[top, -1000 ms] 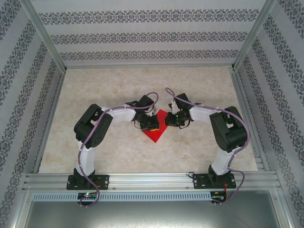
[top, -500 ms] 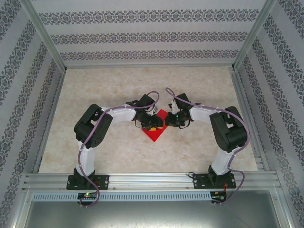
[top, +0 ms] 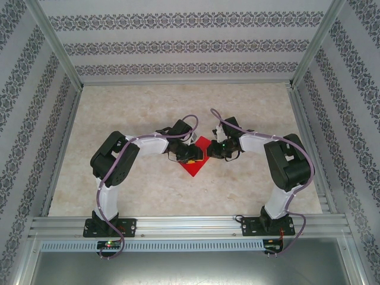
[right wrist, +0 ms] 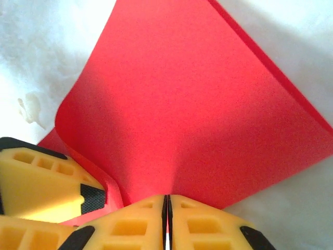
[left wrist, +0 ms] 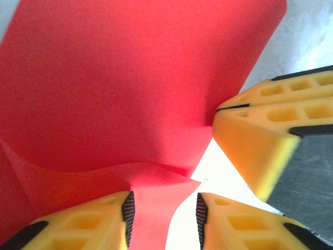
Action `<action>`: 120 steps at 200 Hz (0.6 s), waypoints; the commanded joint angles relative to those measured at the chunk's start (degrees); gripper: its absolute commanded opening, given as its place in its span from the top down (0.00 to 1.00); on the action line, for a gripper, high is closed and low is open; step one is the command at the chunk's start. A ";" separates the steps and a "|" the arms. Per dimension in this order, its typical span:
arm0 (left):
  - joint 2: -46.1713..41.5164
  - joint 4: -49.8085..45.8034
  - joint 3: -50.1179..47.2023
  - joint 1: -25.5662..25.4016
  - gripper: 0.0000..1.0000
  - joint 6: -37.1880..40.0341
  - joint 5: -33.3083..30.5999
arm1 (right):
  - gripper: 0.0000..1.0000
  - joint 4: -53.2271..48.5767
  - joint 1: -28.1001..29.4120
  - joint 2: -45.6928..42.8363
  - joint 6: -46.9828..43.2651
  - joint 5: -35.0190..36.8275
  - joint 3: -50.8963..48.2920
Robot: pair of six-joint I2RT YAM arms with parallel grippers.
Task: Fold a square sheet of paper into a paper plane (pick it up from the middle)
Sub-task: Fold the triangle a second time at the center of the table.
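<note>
Right wrist, square sheet of paper pinched between fingers

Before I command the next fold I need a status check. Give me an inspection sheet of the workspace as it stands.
Surface: pale marbled table, with one small yellowish mark near the paper.
Job's things: red square sheet of paper, mid-table between the grippers, partly lifted and curved; not a plane yet.
Clutter: nothing seen.
Grippers: left gripper has its jaws apart with a paper flap in the gap; right gripper is shut on the sheet's edge.
Cables: purple cables run along both arms and loop above the wrists.
Surroundings: patterned walls, aluminium frame.
</note>
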 commanded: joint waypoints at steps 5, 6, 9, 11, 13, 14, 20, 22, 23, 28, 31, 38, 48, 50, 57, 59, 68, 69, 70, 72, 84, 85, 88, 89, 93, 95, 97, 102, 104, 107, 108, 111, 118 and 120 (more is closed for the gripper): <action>-1.38 -0.57 -1.36 -0.44 0.71 1.01 -2.15 | 0.89 0.91 -0.38 -2.49 1.10 -2.41 -0.69; -1.41 -0.57 -1.41 -0.44 0.72 1.00 -2.18 | 0.88 0.91 -0.40 -2.55 1.13 -2.41 -0.71; -1.43 -0.71 -1.47 -0.44 0.73 0.99 -2.23 | 0.89 0.91 -0.48 -2.72 1.16 -2.53 -0.78; -1.43 -0.68 -1.51 -0.44 0.74 1.12 -2.29 | 0.89 0.91 -0.40 -2.84 1.18 -2.64 -0.82; -1.43 -0.76 -1.50 -0.44 0.74 1.15 -2.28 | 0.89 0.93 -0.40 -2.98 1.23 -2.67 -0.80; -1.43 -0.76 -1.53 -0.44 0.75 1.25 -2.29 | 0.89 0.92 -0.41 -3.02 1.24 -2.67 -0.77; -1.38 -0.84 -1.66 -0.44 0.75 1.38 -2.39 | 0.89 1.04 -0.40 -3.41 1.43 -2.94 -0.84; -1.39 -0.84 -1.65 -0.44 0.76 1.42 -2.44 | 0.89 1.08 -0.38 -3.54 1.49 -3.05 -0.96; -1.41 -0.89 -1.69 -0.44 0.76 1.42 -2.46 | 0.89 1.08 -0.40 -3.60 1.54 -3.13 -0.98; -1.28 -0.92 -1.73 -0.44 0.76 1.56 -2.47 | 0.89 1.15 -0.38 -4.01 1.73 -3.45 -1.06; -1.26 -0.97 -1.87 -0.46 0.77 1.60 -2.48 | 0.89 1.30 -0.40 -4.22 1.90 -3.66 -1.18; -1.17 -0.93 -1.86 -0.44 0.78 1.75 -2.46 | 0.89 1.93 -0.42 -4.83 2.49 -4.44 -1.65; -1.07 -0.97 -1.92 -0.44 0.80 1.93 -2.32 | 0.89 2.82 -0.35 -5.37 3.56 -5.46 -2.36; -1.03 -1.05 -1.98 -0.44 0.80 1.97 -2.38 | 0.89 3.08 -0.34 -5.52 3.84 -5.70 -2.49; -1.08 -1.08 -2.00 -0.44 0.81 2.07 -2.40 | 0.89 4.21 -0.25 -5.99 4.95 -6.75 -3.13; -1.08 -1.12 -1.99 -0.44 0.81 2.14 -2.42 | 0.89 4.53 -0.21 -6.09 5.16 -7.04 -3.29; -1.08 -1.16 -2.00 -0.44 0.81 2.37 -2.52 | 0.89 5.57 -0.08 -6.33 6.30 -7.86 -3.90; -1.08 -1.13 -2.00 -0.44 0.81 2.38 -2.55 | 0.90 5.66 -0.04 -6.36 6.41 -7.95 -3.99; -1.08 -1.16 -2.00 -0.44 0.82 2.39 -2.56 | 0.90 5.74 0.03 -6.38 6.55 -8.04 -4.04; -1.08 -1.12 -2.11 -0.44 0.82 2.50 -2.59 | 0.90 6.01 0.02 -6.41 6.72 -8.17 -4.16; -0.85 -1.16 -2.13 -0.44 0.83 2.74 -2.57 | 0.90 7.09 0.35 -6.24 7.89 -9.10 -4.61; -0.83 -1.18 -2.11 -0.44 0.83 2.74 -2.57 | 0.90 7.12 0.36 -6.19 7.91 -9.14 -4.65; -0.78 -1.19 -2.13 -0.46 0.83 2.77 -2.56 | 0.90 7.30 0.44 -6.09 8.10 -9.18 -4.69; -0.75 -1.15 -2.15 -0.45 0.83 2.80 -2.52 | 0.90 7.36 0.49 -6.07 8.10 -9.13 -4.69; -0.66 -1.15 -2.22 -0.44 0.84 2.77 -2.49 | 0.91 7.41 0.61 -5.90 8.18 -9.26 -4.72; -0.64 -1.07 -2.23 -0.44 0.84 2.75 -2.55 | 0.91 7.41 0.71 -5.81 8.18 -9.27 -4.70; -0.64 -1.01 -2.25 -0.44 0.84 2.84 -2.48 | 0.91 7.55 0.78 -5.68 8.19 -9.27 -4.70; -0.53 -0.95 -2.25 -0.44 0.85 2.84 -2.45 | 0.92 7.89 0.95 -5.38 8.40 -9.54 -4.76; -0.50 -0.93 -2.24 -0.44 0.85 2.90 -2.48 | 0.92 8.08 0.97 -5.24 8.53 -9.64 -4.78; -0.45 -1.01 -2.25 -0.49 0.85 2.95 -2.46 | 0.92 8.34 1.00 -5.03 8.75 -9.85 -4.86; -0.45 -1.01 -2.21 -0.46 0.85 2.98 -2.43 | 0.92 8.45 0.99 -4.92 8.77 -9.96 -4.87; -0.44 -1.07 -2.23 -0.45 0.85 3.01 -2.42 | 0.92 8.62 0.98 -4.70 8.99 -10.12 -4.87; -0.41 -1.14 -2.26 -0.45 0.86 3.12 -2.54 | 0.93 8.78 1.12 -4.17 9.14 -10.25 -4.98; -0.38 -1.16 -2.26 -0.44 0.86 3.15 -2.56 | 0.93 8.68 1.12 -4.01 9.13 -10.24 -4.92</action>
